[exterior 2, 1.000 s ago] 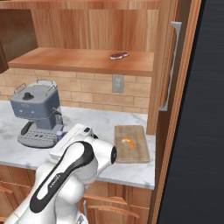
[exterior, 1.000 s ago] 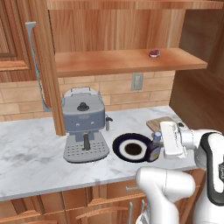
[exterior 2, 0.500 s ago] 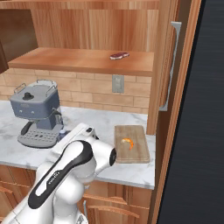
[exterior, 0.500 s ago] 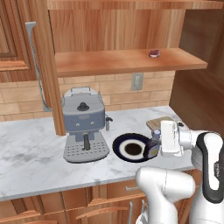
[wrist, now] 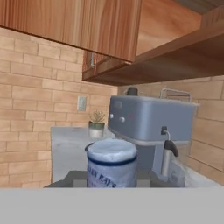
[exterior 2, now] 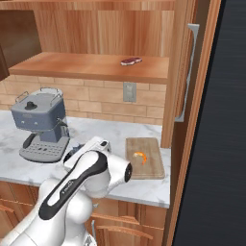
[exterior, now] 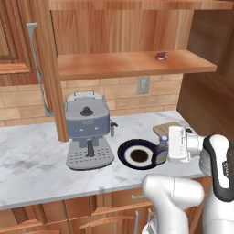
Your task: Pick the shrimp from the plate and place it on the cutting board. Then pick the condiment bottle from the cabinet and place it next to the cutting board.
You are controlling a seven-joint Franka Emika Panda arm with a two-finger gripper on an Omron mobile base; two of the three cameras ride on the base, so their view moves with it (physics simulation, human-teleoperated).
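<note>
Shrimp [exterior 2: 140, 156] already lies on the cutting board [exterior 2: 145, 158]. Claw [exterior: 161, 150] pinches the condiment bottle [wrist: 111, 162], held over the tabletop [exterior: 36, 155] at the right edge of the plate [exterior: 137, 154], beside the board. Bottle looks like glass: stiff, slick, breakable, best held at the body. Open room is tight: coffee machine [exterior: 88, 130] to the left, plate below, board to the right, tabletop edge close.

You face a white marble counter [exterior: 32, 155] against a tan brick wall [exterior: 18, 98] bearing an outlet [exterior: 143, 85]; wooden drawers [exterior: 50, 219] run beneath.
</note>
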